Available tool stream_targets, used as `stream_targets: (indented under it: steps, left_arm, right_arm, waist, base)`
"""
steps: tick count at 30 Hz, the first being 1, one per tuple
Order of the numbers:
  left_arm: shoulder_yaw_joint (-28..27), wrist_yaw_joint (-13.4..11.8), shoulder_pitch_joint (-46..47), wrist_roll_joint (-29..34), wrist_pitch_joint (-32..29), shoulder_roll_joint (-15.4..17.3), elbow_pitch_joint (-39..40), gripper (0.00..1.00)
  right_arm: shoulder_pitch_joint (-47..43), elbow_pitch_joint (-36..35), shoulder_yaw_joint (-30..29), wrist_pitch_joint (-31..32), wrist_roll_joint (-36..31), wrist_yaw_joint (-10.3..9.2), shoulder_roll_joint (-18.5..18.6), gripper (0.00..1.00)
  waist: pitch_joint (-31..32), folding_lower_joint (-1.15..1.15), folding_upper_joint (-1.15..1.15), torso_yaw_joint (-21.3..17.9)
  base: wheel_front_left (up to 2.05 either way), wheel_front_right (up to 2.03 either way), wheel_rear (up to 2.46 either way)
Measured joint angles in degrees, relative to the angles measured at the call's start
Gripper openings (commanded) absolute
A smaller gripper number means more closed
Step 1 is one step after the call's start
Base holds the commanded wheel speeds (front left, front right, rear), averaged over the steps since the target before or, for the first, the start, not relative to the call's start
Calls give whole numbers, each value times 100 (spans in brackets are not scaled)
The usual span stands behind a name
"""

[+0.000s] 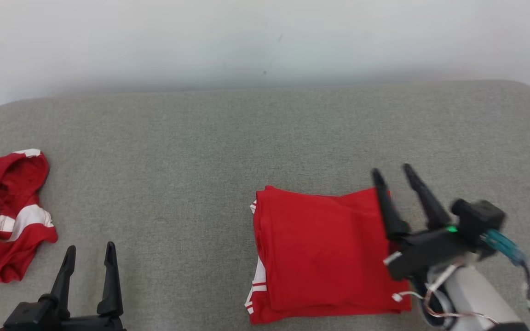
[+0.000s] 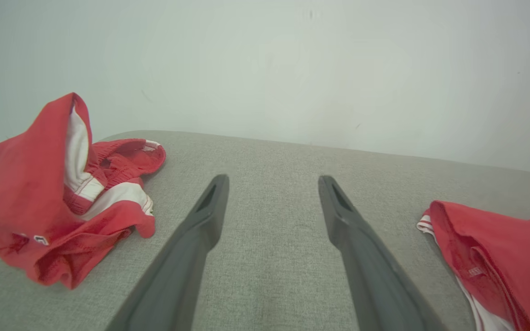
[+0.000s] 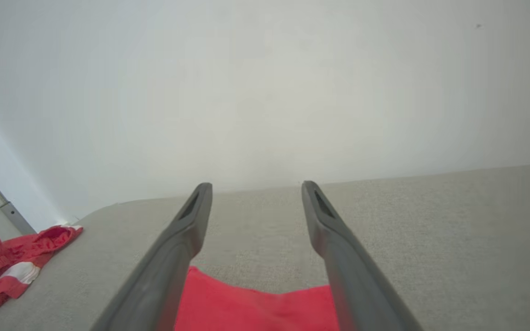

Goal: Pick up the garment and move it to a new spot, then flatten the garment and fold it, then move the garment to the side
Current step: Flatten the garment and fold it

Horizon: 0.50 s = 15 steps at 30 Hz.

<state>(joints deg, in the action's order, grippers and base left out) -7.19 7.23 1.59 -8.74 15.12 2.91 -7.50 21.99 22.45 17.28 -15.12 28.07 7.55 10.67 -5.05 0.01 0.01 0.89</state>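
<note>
Folded garment (image 1: 325, 253): red with white trim, a flat rectangle at 5 o'clock in the head view.
Right gripper (image 1: 390, 170): fingers spread, empty, over that garment's 3 o'clock edge.
Left gripper (image 1: 90, 248): fingers spread, empty, at 7 o'clock above the bare tabletop (image 1: 200, 151).
Crumpled garment (image 1: 7, 216): red-and-white heap at 8 o'clock, well apart.

Nothing legible is showing. A white tag (image 2: 40, 239) on the crumpled garment (image 2: 30, 184), lower left, and stitching (image 2: 476, 271) on the folded garment (image 2: 513, 239) are appearing too blurred to read.
</note>
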Motion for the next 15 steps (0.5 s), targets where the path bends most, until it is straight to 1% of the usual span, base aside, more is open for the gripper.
stream_targets:
  steps: [3, 7, 15]
  left_arm:
    - [-12, -18, -8, 0, 0, 0, 30, 100]
    - [-18, -46, -59, 7, 0, 0, 60, 100]
    - [-7, -60, -109, 132, 0, 0, 112, 100]
  right_arm:
    - [-492, -516, -555, -1, -387, 0, 178, 100]
    - [-1124, -993, -1099, -1, -680, 0, 200, 100]
    - [-1922, -1521, -1429, -1, -1005, 0, -3, 100]
  waist:
    - [61, 0, 0, -74]
    - [136, -1, 0, -161]
    - [259, 0, 0, -225]
  base:
    - [0, 0, 0]
    - [0, 0, 0]
    - [0, 0, 0]
